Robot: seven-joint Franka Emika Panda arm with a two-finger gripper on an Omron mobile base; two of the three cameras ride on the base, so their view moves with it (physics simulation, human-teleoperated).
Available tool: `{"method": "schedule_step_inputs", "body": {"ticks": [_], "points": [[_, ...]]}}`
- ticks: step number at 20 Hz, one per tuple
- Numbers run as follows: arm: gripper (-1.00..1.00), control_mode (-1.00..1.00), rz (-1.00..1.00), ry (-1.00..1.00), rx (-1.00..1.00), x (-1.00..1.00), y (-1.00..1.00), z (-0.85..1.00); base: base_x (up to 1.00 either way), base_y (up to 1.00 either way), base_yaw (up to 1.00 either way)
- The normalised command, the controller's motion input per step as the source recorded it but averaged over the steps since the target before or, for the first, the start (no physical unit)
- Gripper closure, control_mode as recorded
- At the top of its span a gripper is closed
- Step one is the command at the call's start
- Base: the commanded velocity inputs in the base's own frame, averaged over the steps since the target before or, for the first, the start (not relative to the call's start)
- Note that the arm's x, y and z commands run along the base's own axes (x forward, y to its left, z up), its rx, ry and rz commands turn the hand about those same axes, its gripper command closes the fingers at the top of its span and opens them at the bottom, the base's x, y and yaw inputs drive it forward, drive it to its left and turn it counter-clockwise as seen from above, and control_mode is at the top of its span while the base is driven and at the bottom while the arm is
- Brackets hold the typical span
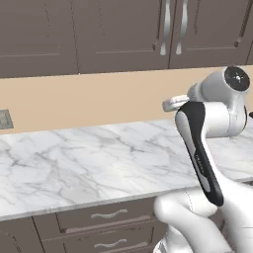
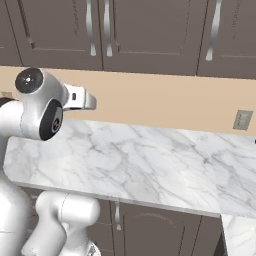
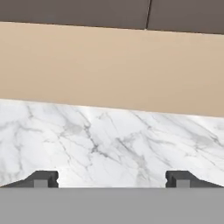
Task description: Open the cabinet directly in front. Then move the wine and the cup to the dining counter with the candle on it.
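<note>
Cabinet [image 1: 148,34] doors shut, two-door wall unit hung above the beige backsplash [image 1: 89,101], its long curved silver handles [image 1: 174,27] side by side at the middle seam; same doors at top of the right base view, handles left of centre. Gripper [image 3: 112,179] wide apart, nothing between the two dark fingertips [image 3: 41,179], pointed at the marble worktop [image 3: 109,144] and the backsplash, with the bottom edge of the cabinet doors along the top of the hand view. Arm [image 1: 207,143] folded at the right side of the left base view, hand held over the worktop below the cabinet's lower edge and clear of the doors; how close it sits to the backsplash is hard to judge from these angles. Worktop surface bare marble across its width, front edge running over dark drawers with short silver handles [image 1: 108,215]. Wall outlet [image 1: 5,118] on the backsplash far left in the left base view, another outlet [image 2: 242,120] far right in the right base view. Neighbouring wall cabinet [image 2: 230,35] to the right, also shut.
</note>
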Motion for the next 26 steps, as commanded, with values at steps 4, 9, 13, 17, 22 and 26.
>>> {"method": "schedule_step_inputs", "body": {"ticks": [4,9,13,17,22,26], "points": [[-1.00,-1.00,0.00,-0.46,0.00,-0.55,0.00,0.43,0.00,0.00,0.00],[-1.00,-1.00,0.00,-0.39,0.03,-0.36,-0.02,0.45,0.00,0.00,0.00],[-1.00,-1.00,0.00,-0.37,0.08,-0.37,-0.09,0.29,0.00,0.00,0.00],[-1.00,-1.00,0.00,-0.38,0.09,-0.41,-0.09,0.24,0.00,0.00,0.00],[-1.00,-1.00,0.00,-0.09,0.02,-0.10,-0.01,0.07,0.00,0.00,0.00],[-1.00,-1.00,0.00,-0.12,0.00,0.00,0.00,0.29,0.00,0.00,0.00]]}}
